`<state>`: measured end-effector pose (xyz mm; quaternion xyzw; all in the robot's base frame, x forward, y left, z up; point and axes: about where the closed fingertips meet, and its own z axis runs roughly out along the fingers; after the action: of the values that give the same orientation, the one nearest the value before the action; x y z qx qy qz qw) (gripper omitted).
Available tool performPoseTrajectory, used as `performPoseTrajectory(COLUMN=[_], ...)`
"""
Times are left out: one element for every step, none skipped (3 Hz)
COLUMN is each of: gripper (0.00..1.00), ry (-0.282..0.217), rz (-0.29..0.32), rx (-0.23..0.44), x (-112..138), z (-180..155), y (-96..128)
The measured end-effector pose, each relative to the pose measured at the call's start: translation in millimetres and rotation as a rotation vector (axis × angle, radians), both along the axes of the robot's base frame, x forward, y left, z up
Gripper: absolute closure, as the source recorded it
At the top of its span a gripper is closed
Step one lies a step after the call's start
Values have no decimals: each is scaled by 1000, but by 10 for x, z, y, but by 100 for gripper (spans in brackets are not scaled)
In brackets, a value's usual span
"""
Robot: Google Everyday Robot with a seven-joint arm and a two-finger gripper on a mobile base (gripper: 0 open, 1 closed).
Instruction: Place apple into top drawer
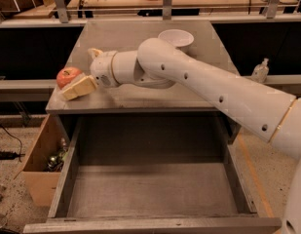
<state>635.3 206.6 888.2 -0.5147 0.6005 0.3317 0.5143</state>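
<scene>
The red-orange apple (pixel 66 75) sits on the grey cabinet top (pixel 121 38) near its front left corner. My gripper (pixel 80 74) is at the apple's right side and is open. One cream finger (pixel 79 87) lies along the apple's front, touching or nearly touching it. The other finger (pixel 95 52) shows behind the wrist, further back. The apple rests on the top and is not lifted. The top drawer (pixel 150 225) is pulled wide open below the cabinet top, with a bare grey floor and nothing in it.
A white bowl (pixel 175 37) stands at the back right of the cabinet top, behind my arm. A brown cardboard box (pixel 39 175) with small items sits on the floor left of the drawer. A clear bottle (pixel 260 72) stands at the right.
</scene>
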Motion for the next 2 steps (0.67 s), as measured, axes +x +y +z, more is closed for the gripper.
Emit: performPoseTrajectory(gripper=[0,0], ry=[25,55], rz=[5,12], rx=[10,15], x=[72,131], z=[-139,-288], y=[44,80])
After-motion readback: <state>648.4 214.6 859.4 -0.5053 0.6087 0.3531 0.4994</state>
